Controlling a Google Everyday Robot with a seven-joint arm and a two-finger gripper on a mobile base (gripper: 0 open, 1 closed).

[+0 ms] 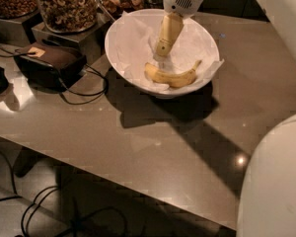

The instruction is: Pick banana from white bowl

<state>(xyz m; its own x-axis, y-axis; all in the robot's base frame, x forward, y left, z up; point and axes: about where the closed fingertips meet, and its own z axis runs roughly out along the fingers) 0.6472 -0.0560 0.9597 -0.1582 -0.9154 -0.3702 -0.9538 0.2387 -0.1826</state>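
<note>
My claw (161,51) hangs inside the white bowl (119,31), just above the banana (172,77) lying there. I cannot tell how wide it is. I should move over the banana's middle, go down slowly, then pinch.

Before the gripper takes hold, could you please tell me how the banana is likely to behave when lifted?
The banana looks firm and curved, so it would probably lift stiffly but might pivot if gripped off-centre. It lies on crumpled paper in the white bowl, which may shift underneath. The gripper points down into the bowl near its stemless end.
</note>
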